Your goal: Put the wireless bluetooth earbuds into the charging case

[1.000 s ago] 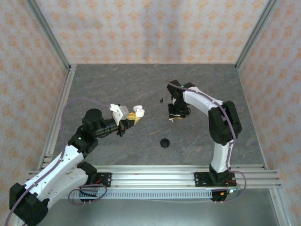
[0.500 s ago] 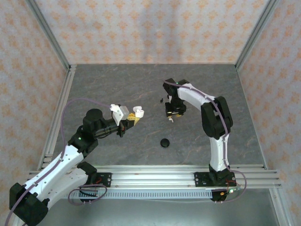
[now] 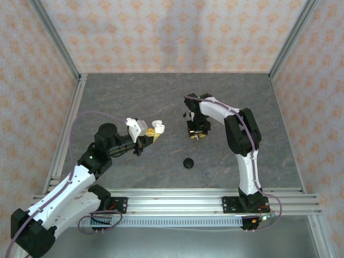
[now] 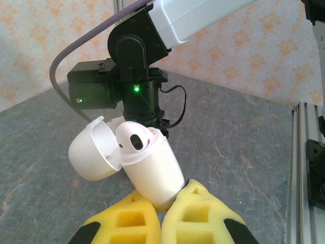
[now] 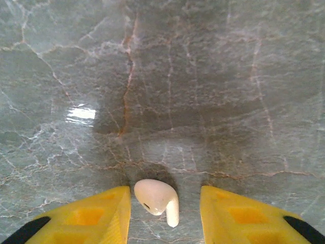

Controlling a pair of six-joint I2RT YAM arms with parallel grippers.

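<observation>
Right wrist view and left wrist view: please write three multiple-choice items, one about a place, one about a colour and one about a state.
1. Where does the small white curved-stem earbud lie?
A) on the grey stone-look table, between the fingers of the right hand
B) on a plate
C) in a drawer

2. What colour is the round plastic charging case in the left hand?
A) black
B) white
C) blue

3. Its lid is:
A) shut
B) taken off
C) hinged open

Key: 1 A, it rests on the table with a gap to each finger. 2 B, the clamped body is white. 3 C, the lid tilts back from the rim.
</observation>
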